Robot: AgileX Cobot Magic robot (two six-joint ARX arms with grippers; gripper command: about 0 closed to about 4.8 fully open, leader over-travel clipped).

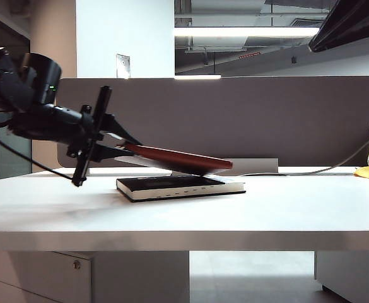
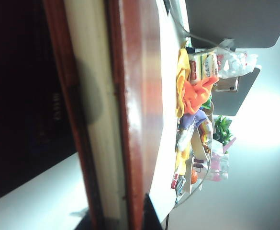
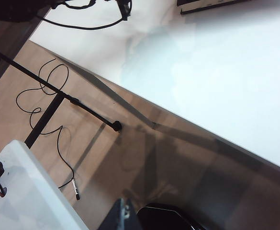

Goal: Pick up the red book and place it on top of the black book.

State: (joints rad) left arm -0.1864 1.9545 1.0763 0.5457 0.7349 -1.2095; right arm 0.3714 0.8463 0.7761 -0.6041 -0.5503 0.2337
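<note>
Here we note the left gripper at the left of the exterior view, fingers closed on one end of the red book. The book slants in the air, its far end low over the black book, which lies flat on the white table. We cannot tell whether they touch. The right gripper hangs off the table's edge above the floor, its fingers shut on nothing.

Exterior view: low, table-edge height, level, facing partition across white table. Left wrist view: very near red book, along table. Right wrist view: high, tilted toward floor; shares table.
</note>
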